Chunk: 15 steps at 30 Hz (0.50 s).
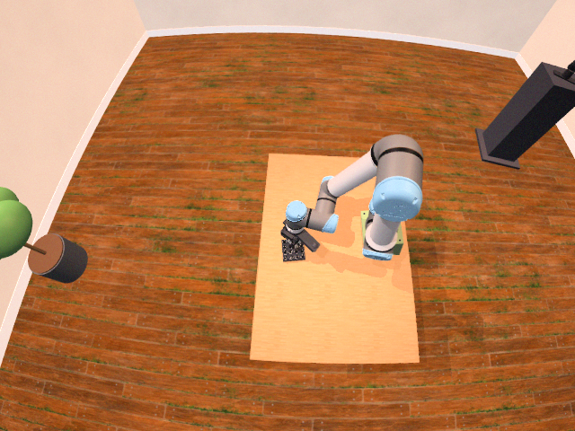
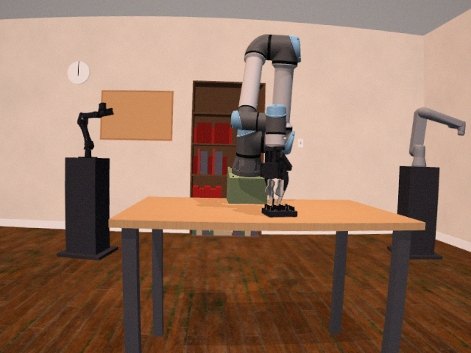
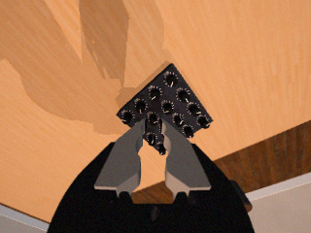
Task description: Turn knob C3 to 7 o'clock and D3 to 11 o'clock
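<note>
The black knob box (image 1: 293, 253) (image 2: 279, 211) (image 3: 160, 99) lies on the wooden table (image 1: 334, 315) (image 2: 213, 214), close to its edge. In the wrist view it is turned like a diamond and carries several small black knobs with white pointer lines. My gripper (image 2: 276, 198) (image 3: 153, 119) points straight down over the box. Its two grey fingers straddle one knob (image 3: 152, 138) near the box's near corner. The fingers stand a little apart, loose around that knob. I cannot read the knob's pointer.
The arm's green base block (image 1: 397, 241) (image 2: 243, 190) stands on the table behind the box. The table edge (image 3: 233, 150) runs just past the box in the wrist view, with the floor below. Dark pedestals (image 2: 86, 205) (image 2: 417, 209) with other arms stand off the table.
</note>
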Tool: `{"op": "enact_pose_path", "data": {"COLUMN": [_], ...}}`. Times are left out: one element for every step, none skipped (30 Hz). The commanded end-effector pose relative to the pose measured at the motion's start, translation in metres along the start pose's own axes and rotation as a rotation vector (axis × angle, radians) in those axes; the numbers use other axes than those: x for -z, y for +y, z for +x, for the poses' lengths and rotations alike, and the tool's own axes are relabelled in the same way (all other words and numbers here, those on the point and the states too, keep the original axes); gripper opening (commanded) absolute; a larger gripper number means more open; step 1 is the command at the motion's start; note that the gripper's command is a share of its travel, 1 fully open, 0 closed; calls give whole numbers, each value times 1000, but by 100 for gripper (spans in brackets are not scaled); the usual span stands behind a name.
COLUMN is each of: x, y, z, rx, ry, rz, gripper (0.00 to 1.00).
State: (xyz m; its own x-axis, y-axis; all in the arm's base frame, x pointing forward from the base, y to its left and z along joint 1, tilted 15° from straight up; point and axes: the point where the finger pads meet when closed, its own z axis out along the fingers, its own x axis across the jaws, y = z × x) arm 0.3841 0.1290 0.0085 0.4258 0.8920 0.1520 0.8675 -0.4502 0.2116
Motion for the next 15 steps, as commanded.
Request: {"op": "enact_pose_path", "data": {"x": [11, 14, 17, 20, 20, 20, 23, 25, 28, 30, 31, 32, 33, 34, 34], "y": [0, 0, 0, 0, 0, 0, 0, 0, 0, 0, 0, 0, 0, 0, 0], "z": [0, 0, 0, 0, 0, 0, 0, 0, 0, 0, 0, 0, 0, 0, 0], "rx": [0, 0, 0, 0, 0, 0, 0, 0, 0, 0, 0, 0, 0, 0, 0], "ry": [1, 1, 1, 1, 1, 1, 1, 1, 1, 1, 1, 1, 1, 1, 1], "rz": [-1, -1, -1, -1, -1, -1, -1, -1, -1, -1, -1, -1, -1, -1, -1], "gripper": [11, 11, 11, 11, 11, 11, 11, 11, 11, 11, 11, 11, 11, 11, 11]}}
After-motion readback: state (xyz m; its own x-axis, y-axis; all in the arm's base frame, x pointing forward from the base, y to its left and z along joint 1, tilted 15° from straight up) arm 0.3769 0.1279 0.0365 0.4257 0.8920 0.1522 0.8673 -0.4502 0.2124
